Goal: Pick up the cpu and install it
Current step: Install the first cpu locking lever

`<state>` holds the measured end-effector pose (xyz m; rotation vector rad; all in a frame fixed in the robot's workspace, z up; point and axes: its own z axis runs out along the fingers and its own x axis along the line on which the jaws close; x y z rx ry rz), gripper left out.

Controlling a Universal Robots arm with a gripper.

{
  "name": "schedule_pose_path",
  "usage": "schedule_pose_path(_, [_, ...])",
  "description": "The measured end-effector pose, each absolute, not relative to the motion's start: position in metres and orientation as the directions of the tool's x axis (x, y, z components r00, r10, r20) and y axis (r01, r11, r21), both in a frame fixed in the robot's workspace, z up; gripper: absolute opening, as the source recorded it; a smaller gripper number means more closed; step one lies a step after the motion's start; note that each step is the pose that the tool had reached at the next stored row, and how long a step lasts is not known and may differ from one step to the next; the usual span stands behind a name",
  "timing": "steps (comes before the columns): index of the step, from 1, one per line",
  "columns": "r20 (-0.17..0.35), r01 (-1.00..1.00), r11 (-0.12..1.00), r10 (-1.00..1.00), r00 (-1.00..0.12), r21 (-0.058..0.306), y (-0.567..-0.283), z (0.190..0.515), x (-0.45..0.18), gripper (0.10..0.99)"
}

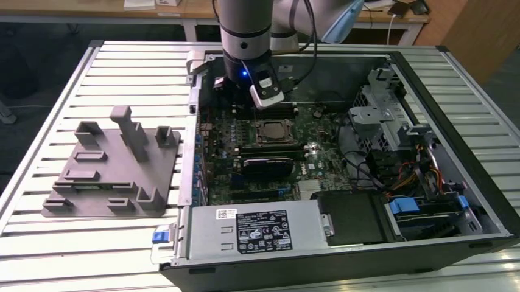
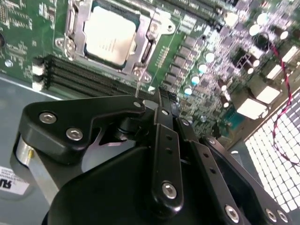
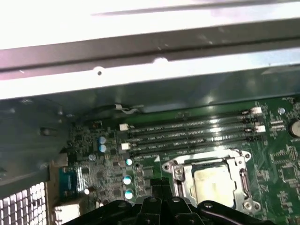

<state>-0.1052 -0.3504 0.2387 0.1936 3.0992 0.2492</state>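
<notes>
From my seat, the nearest thing in the second wrist view is the gripper (image 2: 161, 96) itself, its black fingers (image 2: 165, 140) pressed together into one narrow blade with nothing between them, so I read it as clenched and empty. Just past the fingertips lie the black memory slots (image 2: 89, 79), and beyond them the cpu (image 2: 110, 35), its pale metal top lying flat inside the socket frame (image 2: 154, 23) on the green motherboard (image 2: 197, 75). In the first wrist view I see the cpu (image 3: 213, 183) seated the same way, with the memory slots (image 3: 187, 136) behind it and the case wall (image 3: 140, 47) farthest off. In the exterior view the gripper (image 1: 267, 97) hangs inside the open computer case (image 1: 455, 103), near but apart from the cpu (image 1: 267, 131); a grey fixture block (image 1: 114, 170) rests on the slatted table (image 1: 49, 255) toward the exterior view's left.
</notes>
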Motion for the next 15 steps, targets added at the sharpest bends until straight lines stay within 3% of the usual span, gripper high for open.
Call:
schedule_pose_path(5, [-0.014,0.122,0.976,0.126,-0.992,0.178,-0.3503,0.2387,-0.1057,0.106])
schedule_pose_path(11, [-0.006,0.122,0.962,0.127,-0.992,0.242,-0.3504,0.2386,-0.1056,0.106])
schedule_pose_path(15, [-0.005,0.122,0.961,0.127,-0.992,0.249,-0.3503,0.2401,-0.1057,0.106])
